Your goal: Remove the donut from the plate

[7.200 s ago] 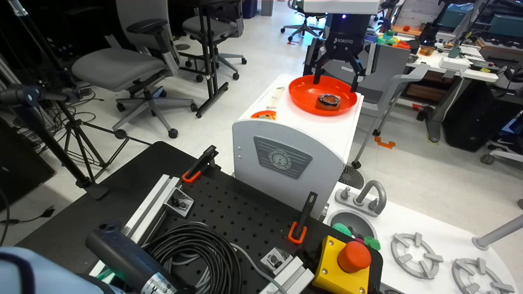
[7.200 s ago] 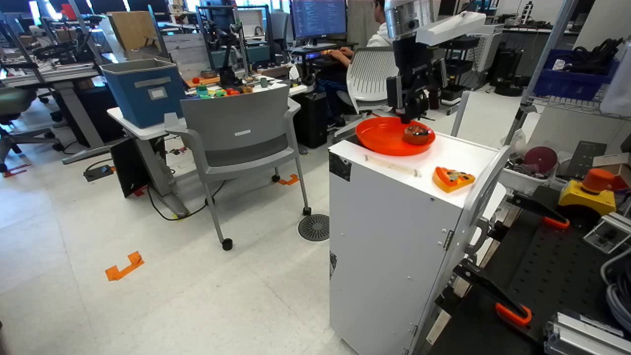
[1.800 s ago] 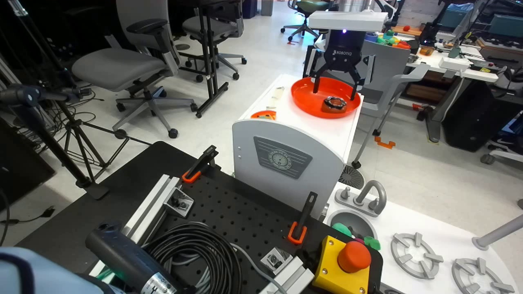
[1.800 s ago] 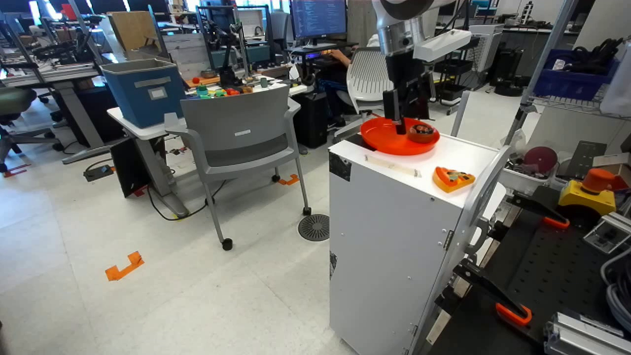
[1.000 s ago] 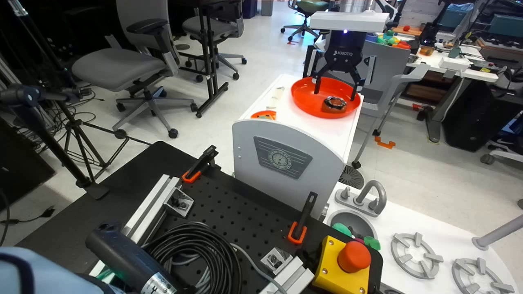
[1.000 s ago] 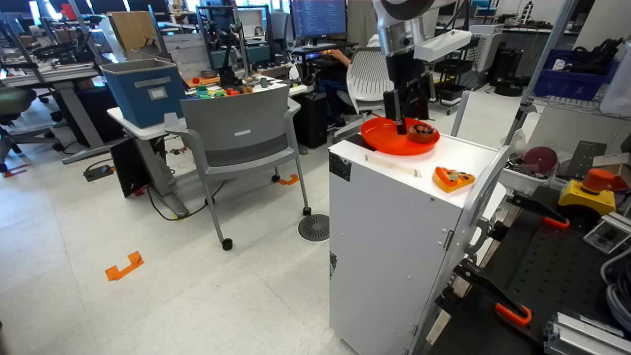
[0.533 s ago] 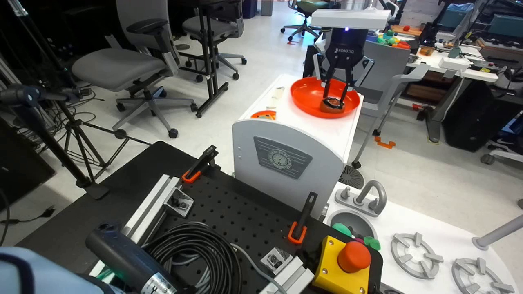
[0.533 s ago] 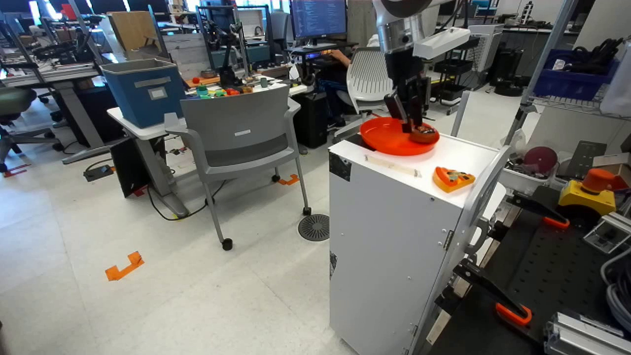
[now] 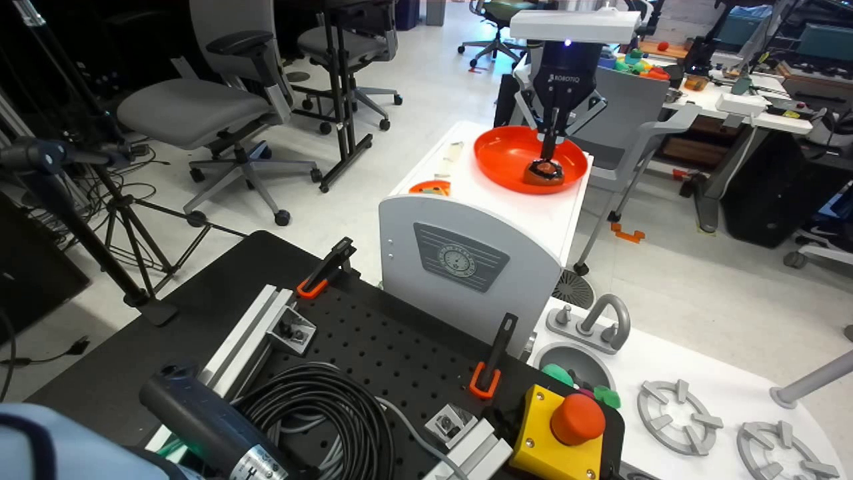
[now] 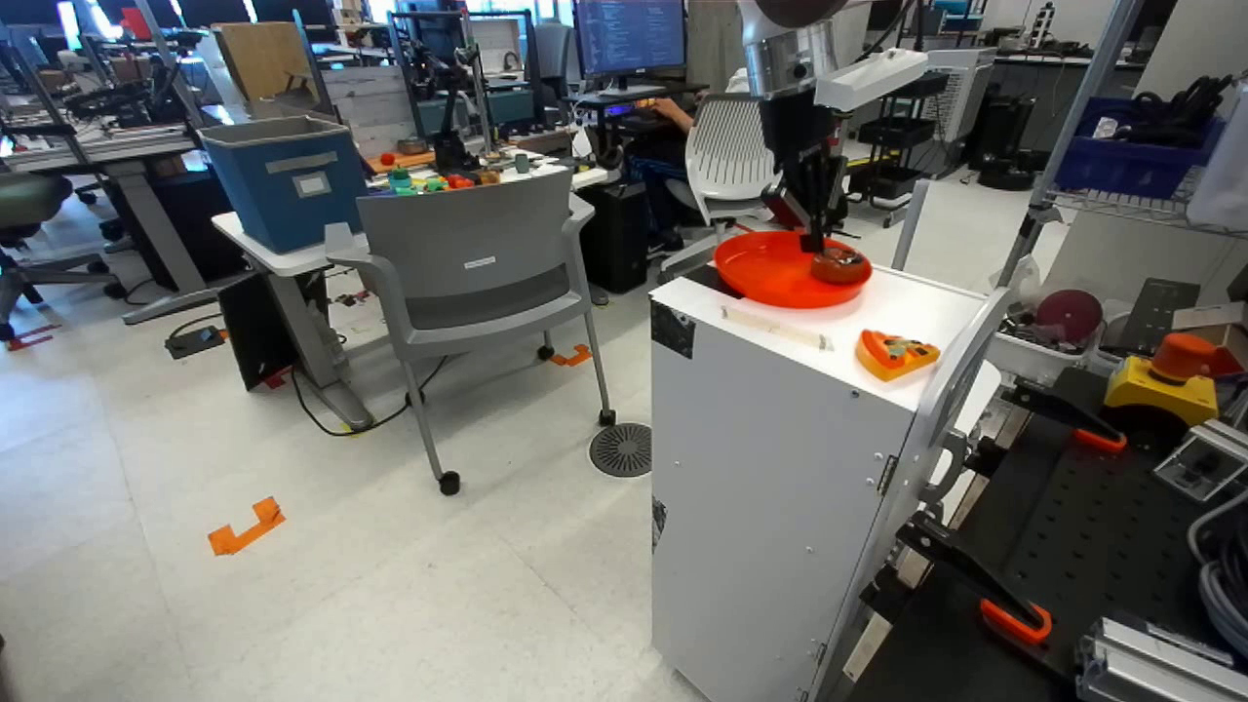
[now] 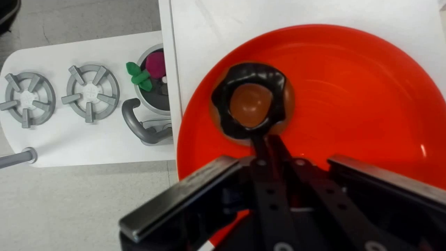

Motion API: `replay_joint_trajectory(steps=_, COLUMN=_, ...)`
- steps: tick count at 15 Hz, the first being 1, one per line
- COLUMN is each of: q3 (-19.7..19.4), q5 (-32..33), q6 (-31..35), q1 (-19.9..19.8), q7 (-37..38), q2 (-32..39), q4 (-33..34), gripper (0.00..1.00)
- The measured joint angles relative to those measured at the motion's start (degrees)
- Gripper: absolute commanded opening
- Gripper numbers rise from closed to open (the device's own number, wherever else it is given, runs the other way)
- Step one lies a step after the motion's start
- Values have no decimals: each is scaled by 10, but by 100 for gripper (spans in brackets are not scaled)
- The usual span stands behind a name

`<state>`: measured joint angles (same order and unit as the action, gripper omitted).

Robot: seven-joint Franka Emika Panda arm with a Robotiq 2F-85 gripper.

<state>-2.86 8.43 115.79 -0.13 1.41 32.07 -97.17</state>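
While a wedge-shaped pizza toy [image 10: 897, 356] lies near-right in an exterior view, black fingers [image 9: 548, 147], clenched together, sit at the edge of the glossy-iced donut [image 11: 251, 104] inside the smooth, raised-rim plate [image 11: 352, 108].

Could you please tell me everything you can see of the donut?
The donut is round and brown, with a glossy, wavy-edged black icing ring around its brown middle; it looks like plastic. It sits icing up, off-centre in the orange plate. The shut gripper is at its edge, apparently not holding it; contact is unclear.
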Motion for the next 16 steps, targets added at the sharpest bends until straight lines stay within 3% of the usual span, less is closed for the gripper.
replay_joint_trajectory(steps=8, q3=0, q5=-1, q6=0, q1=0, q7=0, q2=2, q4=-1, gripper=97)
replay_joint_trajectory(steps=16, q3=0, q5=-1, q6=0, q1=0, q7=0, q2=2, q4=-8, gripper=100)
